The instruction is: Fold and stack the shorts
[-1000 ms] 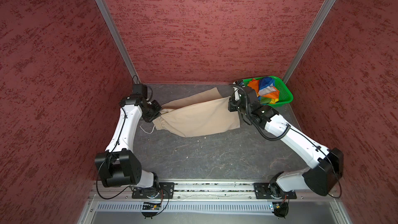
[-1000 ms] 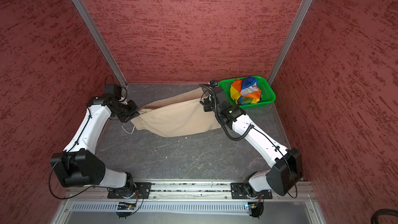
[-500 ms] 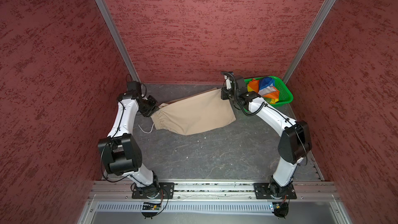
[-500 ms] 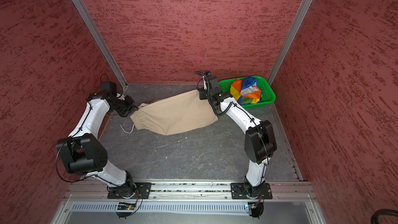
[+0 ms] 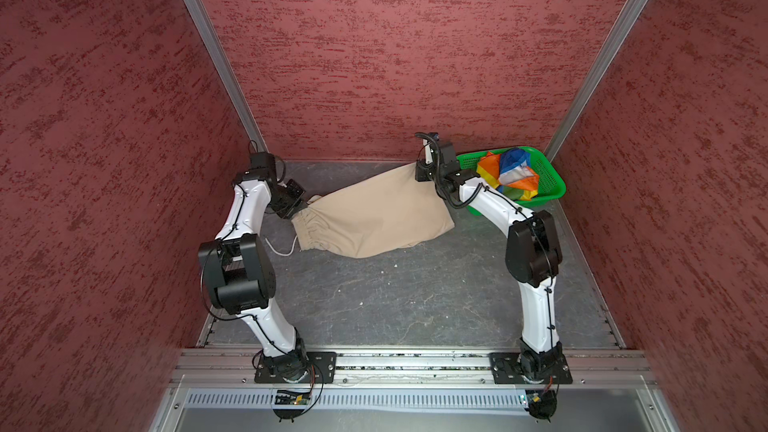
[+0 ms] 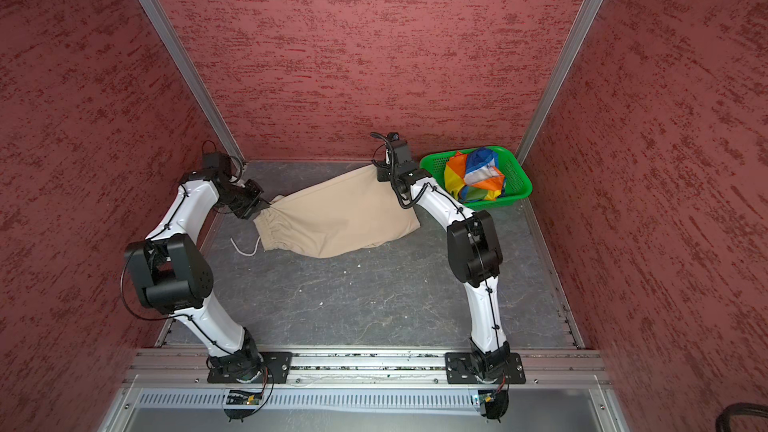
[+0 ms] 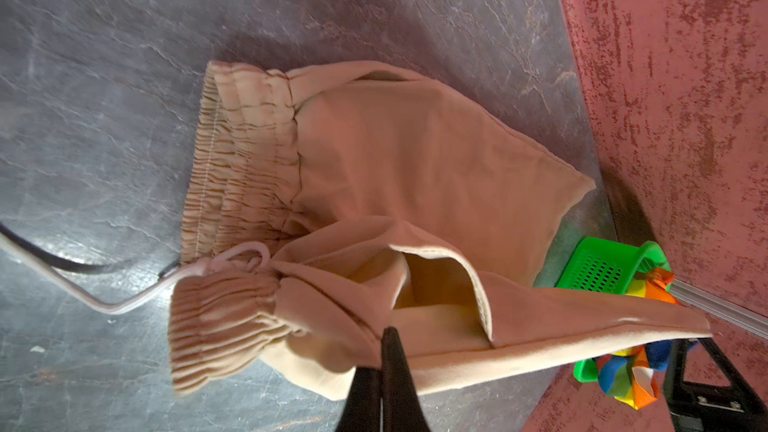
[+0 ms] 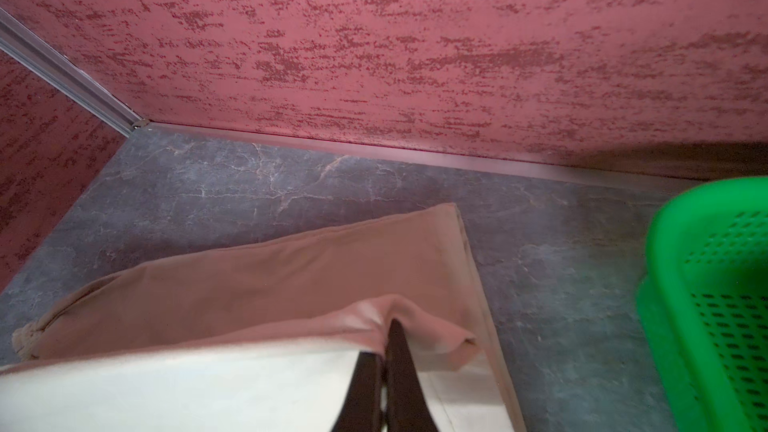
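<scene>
My left hand [image 5: 306, 200] grips the beige shorts [image 5: 374, 218] near the waistband, centre-left of frame. My right hand [image 5: 419, 170] grips their leg hem. The rainbow shorts [image 5: 509, 174] lie in the green basket [image 5: 555, 184].

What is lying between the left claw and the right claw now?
Only the beige shorts, spanning from the left claw to the right claw, each shut on an edge; both top views show it.

In both top views the right hand [image 5: 420, 172] is covering its own fingertips and its bite on the beige shorts [image 5: 374, 218]. The green basket [image 8: 706, 284] is running off the right wrist view's edge. Seen from the left wrist, the beige shorts are hiding part of the rainbow shorts [image 7: 627, 380].
</scene>
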### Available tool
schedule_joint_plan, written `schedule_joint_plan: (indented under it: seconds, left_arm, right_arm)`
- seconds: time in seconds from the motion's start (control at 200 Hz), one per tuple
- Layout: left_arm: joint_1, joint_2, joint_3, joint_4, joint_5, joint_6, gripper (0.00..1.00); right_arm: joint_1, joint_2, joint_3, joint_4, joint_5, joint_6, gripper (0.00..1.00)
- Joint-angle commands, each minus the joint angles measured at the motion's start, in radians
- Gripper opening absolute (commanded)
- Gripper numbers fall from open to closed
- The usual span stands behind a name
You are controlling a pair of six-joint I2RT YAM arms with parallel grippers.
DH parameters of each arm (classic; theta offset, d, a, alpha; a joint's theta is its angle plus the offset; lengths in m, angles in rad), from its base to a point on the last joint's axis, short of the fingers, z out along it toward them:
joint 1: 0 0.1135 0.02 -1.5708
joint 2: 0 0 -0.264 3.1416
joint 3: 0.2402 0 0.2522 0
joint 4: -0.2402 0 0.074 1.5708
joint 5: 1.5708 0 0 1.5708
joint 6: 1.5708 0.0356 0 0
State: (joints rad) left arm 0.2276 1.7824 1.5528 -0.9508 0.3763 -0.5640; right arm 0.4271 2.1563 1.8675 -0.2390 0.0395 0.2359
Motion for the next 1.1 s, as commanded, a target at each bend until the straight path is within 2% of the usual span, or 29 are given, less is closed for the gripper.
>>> schedule_joint_plan:
  seconds: [0.0,0.416,0.676,0.852,1.097]
  left_arm:
    - [0.038,0.033,0.014,0.005,-0.134,0.010,0.00]
    - [0.033,0.180,0.004,0.071,-0.152,0.003,0.00]
    - [0.003,0.240,0.057,0.065,-0.191,-0.012,0.00]
    - [-0.016,0.236,0.119,0.025,-0.185,-0.013,0.00]
    - [-0.051,0.221,0.200,-0.020,-0.183,-0.005,0.00]
  right_arm:
    - [-0.055,0.058,0.061,0.010,0.079,0.010,0.00]
    - [-0.067,0.235,0.144,-0.006,0.045,0.032,0.00]
    - [-0.078,0.318,0.202,-0.011,0.049,0.047,0.00]
    - [-0.090,0.290,0.190,0.012,0.075,0.068,0.00]
    - [-0.098,0.151,0.133,0.031,0.146,0.054,0.00]
